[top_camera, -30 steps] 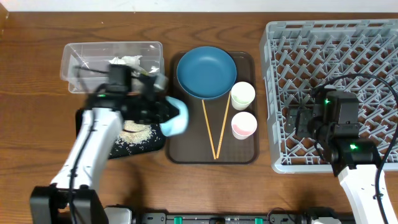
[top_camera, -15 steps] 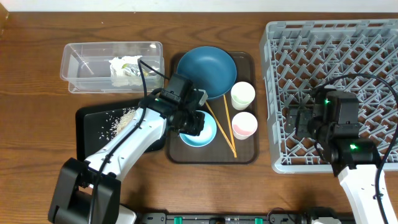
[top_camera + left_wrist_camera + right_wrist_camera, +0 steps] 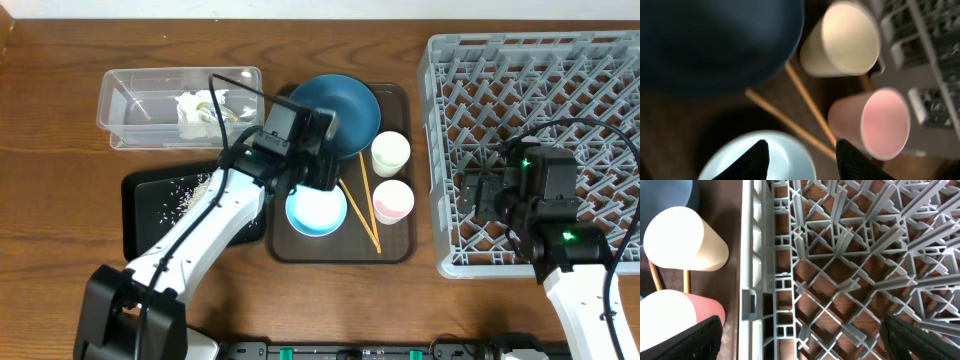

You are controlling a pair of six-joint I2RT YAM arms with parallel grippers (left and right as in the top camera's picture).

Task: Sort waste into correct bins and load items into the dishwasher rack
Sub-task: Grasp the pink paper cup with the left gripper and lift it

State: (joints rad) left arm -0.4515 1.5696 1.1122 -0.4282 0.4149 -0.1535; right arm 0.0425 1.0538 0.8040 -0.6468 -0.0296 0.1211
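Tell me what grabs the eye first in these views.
The big grey rack fills the right side, with no dishes showing in it and the right gripper open above its pegs. At centre, the left gripper hangs open over the light-blue bowl on the brown tray, beside the dark-blue dish, pale-green cup, pink cup and chopsticks.

Crumpled napkin [image 3: 195,108] in clear tub [image 3: 120,85]. Rice [image 3: 185,195] scattered on black tray [image 3: 140,220]. Dark-blue dish [image 3: 352,105], light-blue bowl [image 3: 316,212], pale-green cup [image 3: 390,153] and pink cup [image 3: 392,200] upright. Chopsticks [image 3: 365,215] flat between bowl and cups. Grey rack [image 3: 530,60] beyond cups.
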